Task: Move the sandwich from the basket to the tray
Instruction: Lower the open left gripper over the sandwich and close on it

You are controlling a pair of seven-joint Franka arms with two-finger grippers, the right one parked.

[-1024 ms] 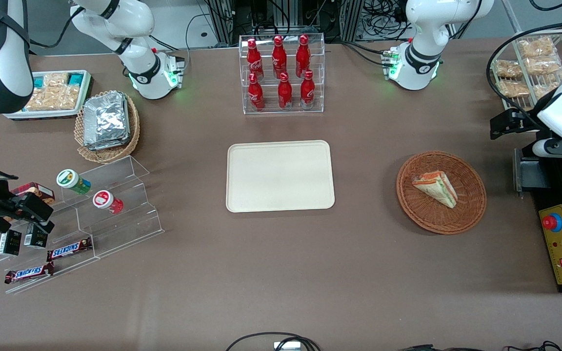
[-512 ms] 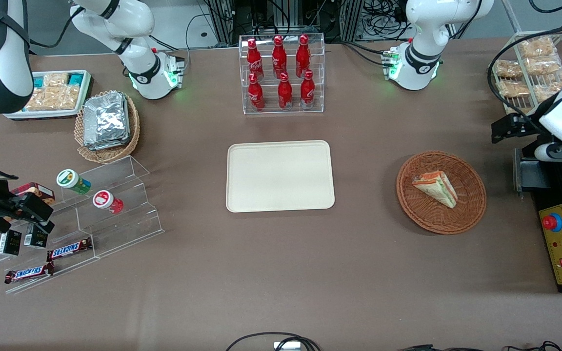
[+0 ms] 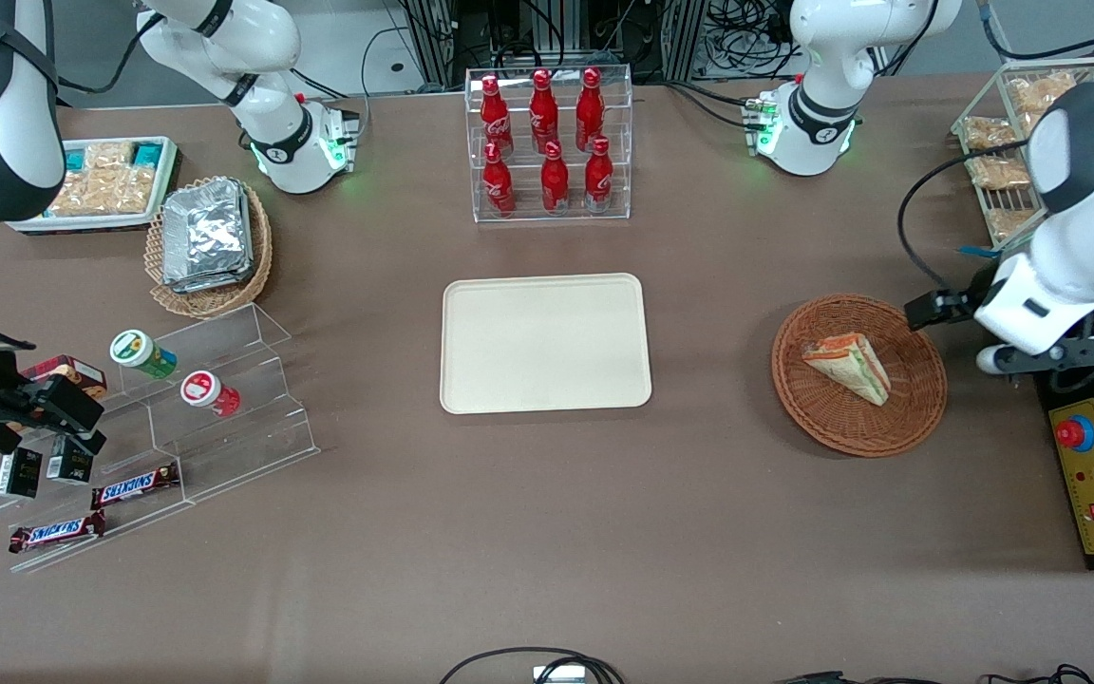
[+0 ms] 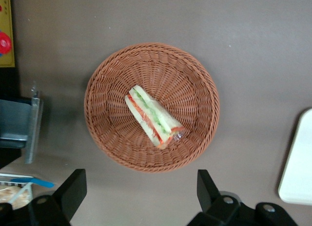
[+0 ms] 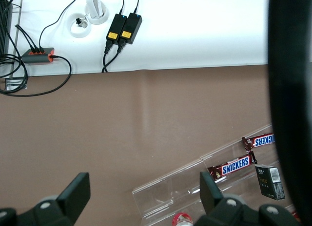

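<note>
The sandwich (image 3: pixel 849 366) lies inside the basket (image 3: pixel 917 399), a wrapped wedge resting on the woven floor with its layered edge of orange, red and green filling showing; in the wrist view the sandwich (image 4: pixel 153 117) sits close to the middle of the basket (image 4: pixel 195 80), slanted across it. The basket stands on the brown counter (image 3: pixel 547 532) toward the working arm's end, well apart from the tray (image 3: pixel 545 343), which lies flat and bare near the middle of the counter; only a rounded corner of the tray (image 4: pixel 297 162) reaches into the wrist view. The claw (image 4: pixel 141 192) hangs above the counter just beside the basket's rim, touching neither basket nor sandwich, its two dark fingers (image 4: pixel 73 187) spread wide with nothing between them. From the front, the claw (image 3: pixel 932 309) shows as a dark piece at the basket's edge, on the side toward the working arm's end. Farther from the front camera than the tray, a clear rack of red bottles (image 3: pixel 549 142) stands upright.
</note>
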